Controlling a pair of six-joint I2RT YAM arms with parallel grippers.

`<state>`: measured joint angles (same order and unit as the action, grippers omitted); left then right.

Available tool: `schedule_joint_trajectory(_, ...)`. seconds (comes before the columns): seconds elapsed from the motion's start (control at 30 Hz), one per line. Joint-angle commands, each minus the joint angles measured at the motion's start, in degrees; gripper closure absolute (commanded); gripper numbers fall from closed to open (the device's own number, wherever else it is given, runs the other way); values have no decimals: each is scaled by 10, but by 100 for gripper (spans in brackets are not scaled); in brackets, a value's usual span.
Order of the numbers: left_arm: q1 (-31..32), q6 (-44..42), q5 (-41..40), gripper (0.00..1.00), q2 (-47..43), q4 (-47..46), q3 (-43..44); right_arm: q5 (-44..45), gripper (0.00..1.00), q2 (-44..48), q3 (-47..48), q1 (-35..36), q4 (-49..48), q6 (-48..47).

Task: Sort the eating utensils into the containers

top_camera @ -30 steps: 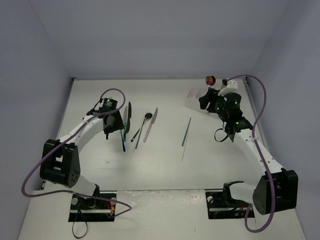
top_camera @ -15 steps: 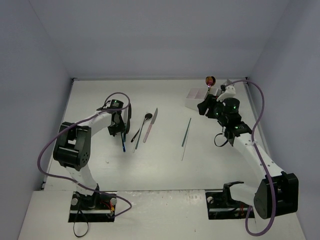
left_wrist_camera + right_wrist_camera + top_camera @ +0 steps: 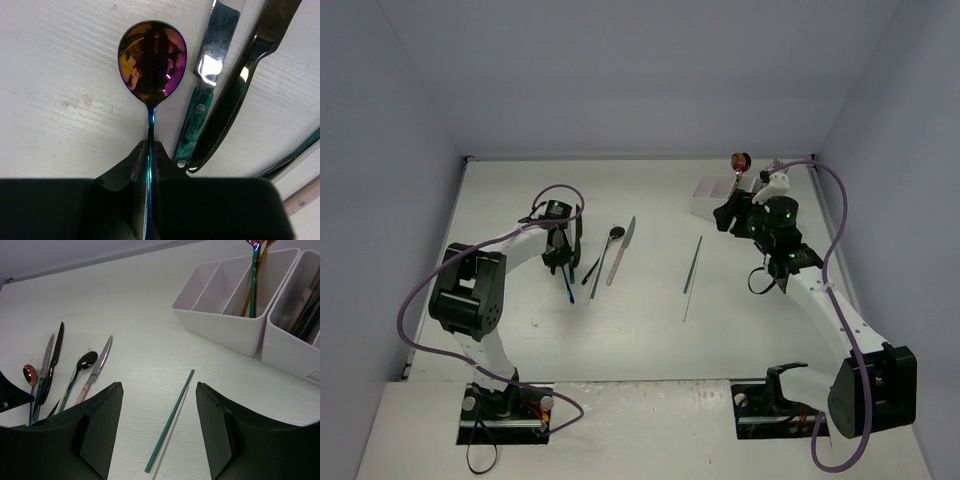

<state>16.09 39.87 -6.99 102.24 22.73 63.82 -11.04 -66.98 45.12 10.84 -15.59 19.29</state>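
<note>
An iridescent rainbow spoon [image 3: 152, 60] lies on the table, and my left gripper [image 3: 149, 150] is shut on its thin blue handle [image 3: 569, 290]. In the top view this gripper [image 3: 560, 258] sits low at the left cluster of utensils. Right beside the spoon lie a green-handled knife [image 3: 210, 60] and a black knife [image 3: 240, 90]. My right gripper [image 3: 158, 386] hangs open and holds nothing, above a green stick [image 3: 170, 425] and near the white containers [image 3: 225, 315]. A rainbow utensil [image 3: 254, 280] stands in one compartment.
A black spoon [image 3: 610, 240] and a pink-handled knife [image 3: 622, 250] lie right of the left gripper. A green stick [image 3: 693, 262] and a thin white stick [image 3: 686, 305] lie mid-table. A second white bin [image 3: 295, 340] holds more utensils at the back right.
My left gripper has shifted slightly right and down over the utensil cluster, and its jaws have closed on the rainbow spoon's handle. The right arm has barely moved.
</note>
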Motion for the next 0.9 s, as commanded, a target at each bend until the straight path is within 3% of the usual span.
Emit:
schedule_joint_trajectory(0.0,3,8,-7,100,-21,14,-21,-18,42,1,14,16,-40,-4)
schedule_joint_trajectory(0.33,50,-75,-42,100,-212,25,-32,-40,43,-32,59,118,-39,1)
schedule_joint_trajectory(0.57,117,-137,-4,100,-369,-21,-41,-38,44,-78,128,230,-40,2)
schedule_joint_trajectory(0.87,191,-178,53,100,-468,-77,-57,-42,46,-124,225,333,-40,-1)
